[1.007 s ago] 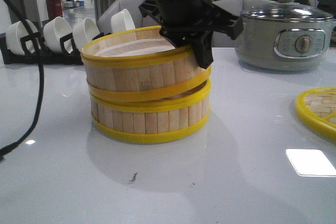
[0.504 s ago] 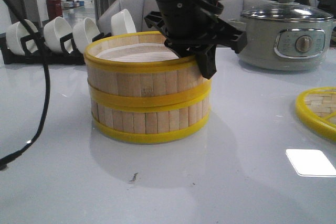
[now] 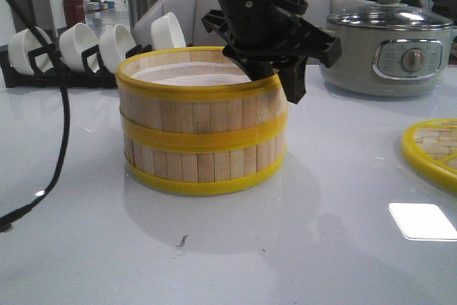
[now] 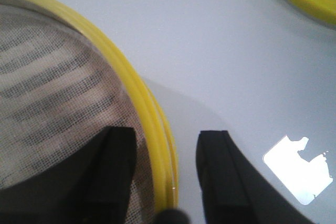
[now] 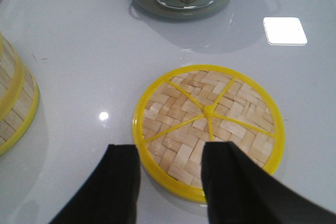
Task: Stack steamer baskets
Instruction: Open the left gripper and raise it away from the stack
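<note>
Two round bamboo-slat steamer baskets with bright yellow rims are seen stacked at the centre of the glossy white table (image 3: pixel 235 262) in the front view: the upper basket (image 3: pixel 200 108) is seated level on the lower basket (image 3: pixel 203 166), their yellow rims meeting in a single band. A pale mesh liner (image 4: pixel 47 108) is laid inside the upper basket.

The black left gripper (image 3: pixel 275 80) is positioned at about the 3 o'clock side of the upper basket's rim. In the left wrist view its fingers (image 4: pixel 218 171) are spread apart, one over the liner inside the rim and the other outside it over the table, so the yellow rim is straddled; whether either finger touches the rim cannot be told.

The round woven bamboo lid with a yellow rim and yellow spokes (image 5: pixel 208 129) is lying flat on the table, at 3 o'clock from the stack and well apart from it; only its edge is caught at the right border of the front view. The black right gripper (image 5: pixel 170 182) is held above the lid's near edge with its fingers parted and nothing between them.

A grey electric pot with a glass lid (image 3: pixel 387 48) is placed at about 1 o'clock from the stack, and white ceramic bowls in a black rack (image 3: pixel 78 48) are lined up at about 10 o'clock.
</note>
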`<state>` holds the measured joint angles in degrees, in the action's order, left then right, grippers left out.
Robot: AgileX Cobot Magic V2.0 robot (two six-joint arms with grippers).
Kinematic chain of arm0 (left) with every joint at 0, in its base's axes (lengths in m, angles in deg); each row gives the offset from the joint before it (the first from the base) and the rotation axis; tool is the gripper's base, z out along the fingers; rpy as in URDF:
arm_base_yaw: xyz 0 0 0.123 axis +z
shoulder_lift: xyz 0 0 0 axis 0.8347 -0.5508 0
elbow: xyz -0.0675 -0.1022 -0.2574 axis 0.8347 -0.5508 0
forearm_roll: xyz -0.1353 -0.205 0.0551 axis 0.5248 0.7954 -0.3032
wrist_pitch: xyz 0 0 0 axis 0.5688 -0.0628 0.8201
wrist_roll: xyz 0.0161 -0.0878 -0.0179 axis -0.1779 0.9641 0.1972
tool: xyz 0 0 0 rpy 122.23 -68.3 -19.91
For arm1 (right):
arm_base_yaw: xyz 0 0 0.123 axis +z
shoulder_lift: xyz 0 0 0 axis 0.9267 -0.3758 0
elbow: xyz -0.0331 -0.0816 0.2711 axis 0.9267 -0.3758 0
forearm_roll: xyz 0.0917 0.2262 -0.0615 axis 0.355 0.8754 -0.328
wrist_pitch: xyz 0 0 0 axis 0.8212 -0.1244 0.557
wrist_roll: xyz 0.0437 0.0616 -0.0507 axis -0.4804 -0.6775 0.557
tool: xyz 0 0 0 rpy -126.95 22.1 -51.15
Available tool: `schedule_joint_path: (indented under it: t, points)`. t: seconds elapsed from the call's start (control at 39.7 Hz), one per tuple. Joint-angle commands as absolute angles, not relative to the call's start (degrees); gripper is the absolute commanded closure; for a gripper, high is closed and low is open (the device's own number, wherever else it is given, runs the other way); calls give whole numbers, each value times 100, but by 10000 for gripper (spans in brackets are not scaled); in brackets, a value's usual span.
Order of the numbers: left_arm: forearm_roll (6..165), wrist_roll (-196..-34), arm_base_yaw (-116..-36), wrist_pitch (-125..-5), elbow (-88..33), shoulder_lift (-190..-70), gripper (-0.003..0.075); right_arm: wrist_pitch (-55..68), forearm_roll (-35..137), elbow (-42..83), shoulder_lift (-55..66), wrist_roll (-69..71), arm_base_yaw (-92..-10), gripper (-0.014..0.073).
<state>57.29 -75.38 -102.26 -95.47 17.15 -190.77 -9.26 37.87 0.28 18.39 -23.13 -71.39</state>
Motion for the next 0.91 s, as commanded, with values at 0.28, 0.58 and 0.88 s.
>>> schedule_joint_path:
  t: [0.28,0.58,0.88]
  points:
    - [5712,-7538,-10278,-9327,2099,-18446,296,-555,3738,247,1859,-2325,-7136,201]
    - [5556,-7538,-10218,-9585,3245,-17943,314,-555,3738,247,1859,-2325,-7136,201]
    - [4636,-6979,-9388,-9681,3403,-16980,631,-555,3738,247,1859,-2325,-7136,201]
